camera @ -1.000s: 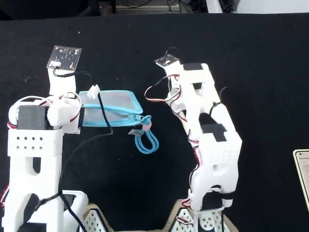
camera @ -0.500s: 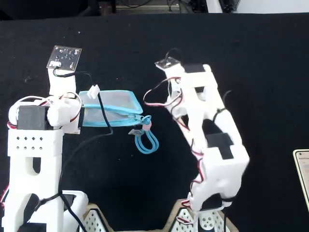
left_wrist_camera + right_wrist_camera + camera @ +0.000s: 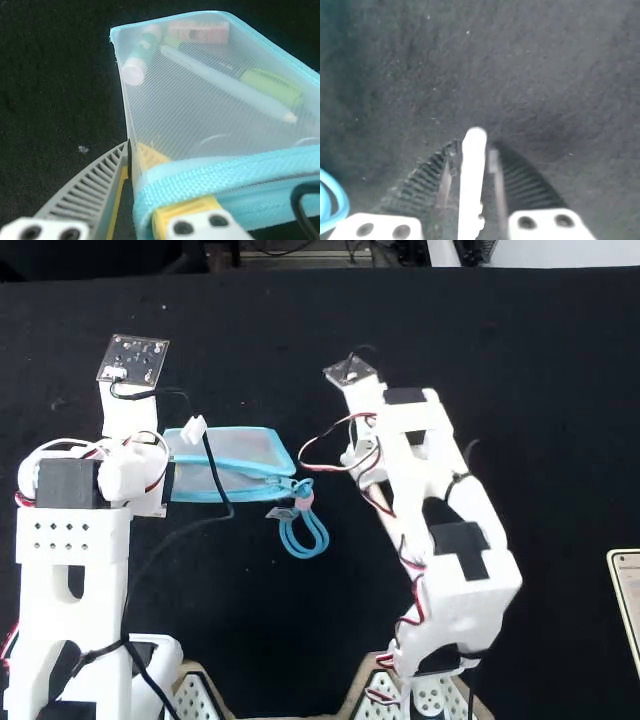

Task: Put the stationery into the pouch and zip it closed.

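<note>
A translucent pouch (image 3: 232, 462) with light-blue trim lies at the table's left-middle, its blue loop strap (image 3: 303, 530) trailing toward the front. Through the mesh (image 3: 210, 105) I see a pale blue pen (image 3: 225, 82), a green piece (image 3: 272, 85), a pink block (image 3: 200, 31) and a white-capped tube (image 3: 134, 70). My left gripper (image 3: 136, 155) is shut on the pouch's zip-side edge. My right gripper (image 3: 472, 145) is partly open around a white stick (image 3: 471, 175), just above the black cloth. The right arm (image 3: 430, 500) stands to the right of the pouch.
Black cloth (image 3: 520, 370) covers the table. A pale flat object (image 3: 627, 590) sits at the right edge. A corner of the blue strap (image 3: 332, 200) lies close beside the right gripper. Open cloth stretches behind and to the right of the arms.
The right arm has shifted only slightly. The left arm and the pouch have not moved.
</note>
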Controlling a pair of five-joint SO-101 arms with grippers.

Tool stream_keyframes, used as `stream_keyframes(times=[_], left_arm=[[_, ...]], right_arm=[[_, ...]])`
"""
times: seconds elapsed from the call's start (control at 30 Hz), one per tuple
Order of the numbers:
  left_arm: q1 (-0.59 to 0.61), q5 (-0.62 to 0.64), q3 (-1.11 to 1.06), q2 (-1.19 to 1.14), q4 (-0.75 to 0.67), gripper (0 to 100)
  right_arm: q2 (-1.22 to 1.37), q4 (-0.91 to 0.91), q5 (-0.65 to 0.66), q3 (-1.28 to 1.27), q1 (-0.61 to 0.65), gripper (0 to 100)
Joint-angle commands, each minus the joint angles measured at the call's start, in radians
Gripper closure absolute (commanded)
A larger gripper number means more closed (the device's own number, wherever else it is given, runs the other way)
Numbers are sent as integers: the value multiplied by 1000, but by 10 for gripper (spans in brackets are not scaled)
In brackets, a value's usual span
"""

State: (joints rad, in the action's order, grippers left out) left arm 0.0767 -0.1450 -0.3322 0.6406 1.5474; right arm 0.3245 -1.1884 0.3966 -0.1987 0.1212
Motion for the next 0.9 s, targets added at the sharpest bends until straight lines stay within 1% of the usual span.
stream_keyframes(times=[0.0,0.13,0.33,0.5,0.57,0.63,0.7,0.77,0.87], left_arm=[[-4,8,-16,-15,-9,970],[-4,8,-16,-15,-9,970],[-4,8,-16,-15,-9,970],[-4,8,-16,-15,-9,970],[-4,8,-16,-15,-9,970],[-4,8,-16,-15,-9,970],[-4,8,-16,-15,-8,970],[-4,8,-16,-15,-8,970],[-4,8,-16,-15,-8,970]], right_arm=[[41,-26,-3,88,-21,812],[101,-107,-8,191,-31,869],[137,-126,-11,225,-18,844],[139,-124,-3,225,3,851],[139,-118,-3,225,-3,903],[139,-101,-9,220,-5,990],[139,-101,-11,217,-5,976],[131,-104,-12,217,-5,988],[91,-160,-12,226,-20,988]])
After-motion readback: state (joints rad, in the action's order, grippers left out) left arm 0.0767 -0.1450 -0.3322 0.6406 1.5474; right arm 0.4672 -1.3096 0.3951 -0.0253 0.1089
